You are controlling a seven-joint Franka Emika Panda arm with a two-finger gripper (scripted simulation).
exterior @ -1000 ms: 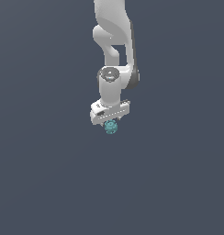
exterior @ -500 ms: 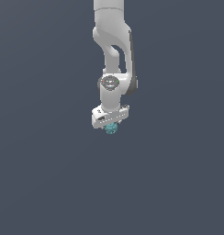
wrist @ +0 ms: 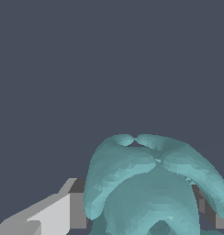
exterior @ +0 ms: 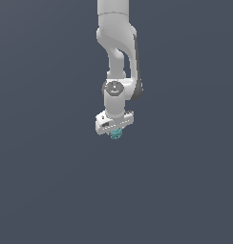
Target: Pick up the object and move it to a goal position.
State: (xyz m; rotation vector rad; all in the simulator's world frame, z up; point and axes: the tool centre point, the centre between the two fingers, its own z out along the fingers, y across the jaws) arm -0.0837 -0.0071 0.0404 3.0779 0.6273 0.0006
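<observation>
The object [exterior: 116,134] is a small teal bumpy lump, seen just under the white gripper [exterior: 115,132] in the exterior view. The gripper hangs from the white arm near the middle of that view and is shut on the object. In the wrist view the teal object [wrist: 150,183] fills much of the picture between the two fingers [wrist: 63,211], one on each side of it. The fingertips are partly hidden behind the lump.
A plain dark grey-blue surface [exterior: 51,190] fills the background in both views. The white arm [exterior: 117,47] reaches down from the exterior view's upper edge. No other objects show.
The arm has straightened and the gripper has shifted a little lower. The object is now between the fingers.
</observation>
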